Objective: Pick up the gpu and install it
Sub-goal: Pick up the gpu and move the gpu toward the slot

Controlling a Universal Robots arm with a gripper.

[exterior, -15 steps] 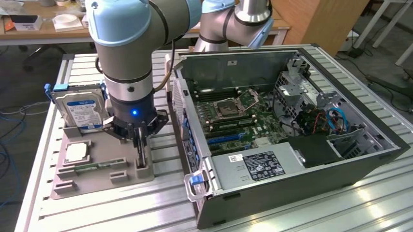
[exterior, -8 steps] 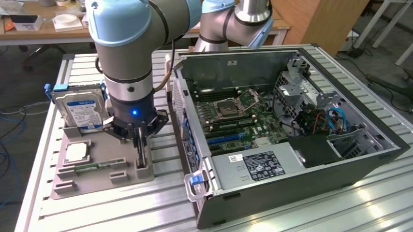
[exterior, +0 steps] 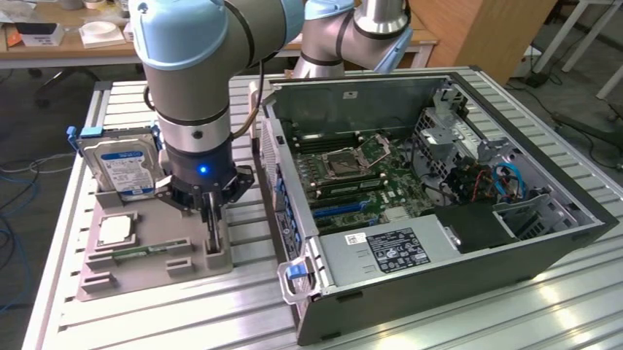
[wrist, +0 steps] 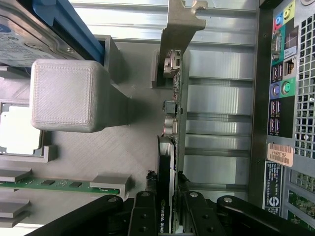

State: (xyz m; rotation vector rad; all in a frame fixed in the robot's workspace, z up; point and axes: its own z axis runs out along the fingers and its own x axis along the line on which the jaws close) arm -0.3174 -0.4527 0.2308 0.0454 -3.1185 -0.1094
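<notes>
The gpu [wrist: 173,123] stands on edge in a slot of the grey holder tray [wrist: 98,157]. It is a thin green card with a black cooler face and a silver end bracket [wrist: 178,29]. My gripper [wrist: 167,216] straddles it from above, its black fingers [wrist: 143,216] pressed against both faces of the card. In the exterior view the gripper [exterior: 211,219] reaches down at the tray's [exterior: 146,273] edge beside the computer, with the gpu [exterior: 212,240] a dark thin strip between the fingers.
An open computer case [exterior: 545,248] lies at the exterior view's right, motherboard [exterior: 355,179] exposed. On the tray are a silver hard drive [exterior: 122,171] standing upright, a processor chip [exterior: 115,230] and a narrow memory strip [exterior: 146,252]. The case's rear ports [wrist: 280,88] are close beside the gpu.
</notes>
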